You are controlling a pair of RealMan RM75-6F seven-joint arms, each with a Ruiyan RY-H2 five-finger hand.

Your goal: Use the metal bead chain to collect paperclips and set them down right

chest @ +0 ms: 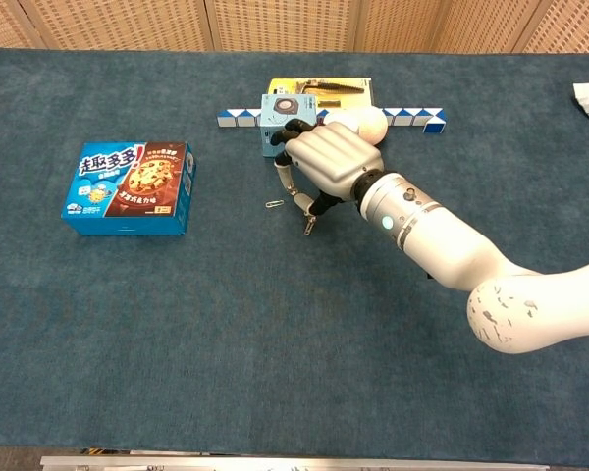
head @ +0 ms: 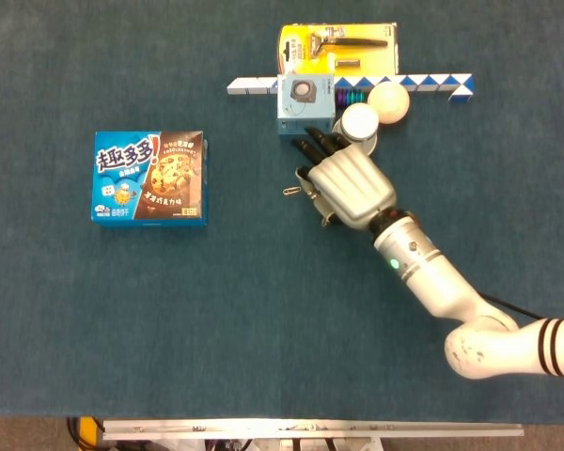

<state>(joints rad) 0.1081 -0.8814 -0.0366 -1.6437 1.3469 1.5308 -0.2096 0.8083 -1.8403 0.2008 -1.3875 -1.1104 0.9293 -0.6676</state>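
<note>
Blue felt tabletop (head: 263,319), my right robot hand (head: 346,186) sits palm down just below the pale blue box (head: 305,103), fingers curled in. From the chest view I see the jointed thumb of that robot hand, bent down toward the tabletop. 1 paperclip (chest: 309,225) hangs at the thumb's lower end, tip at or near the cloth, cannot tell if it touches. 2nd paperclip (head: 291,191) lies flat on the tabletop just left of the hand, apart from the thumb as far as I can see.

Left robot hand not visible in either camera.

Rest of the scene: cookie box (head: 150,177) well off to the left, lying flat. Behind the pale blue box, a yellow razor pack (head: 338,47) at the far edge. Blue-and-white snake puzzle (head: 432,85) runs in a straight line left to right behind the hand. 2 white balls, 1 (head: 389,101) near the puzzle, other one (head: 360,122) just beyond my fingertips. Something purple (head: 349,96) tucked between the pale blue box and the balls, too small to identify
</note>
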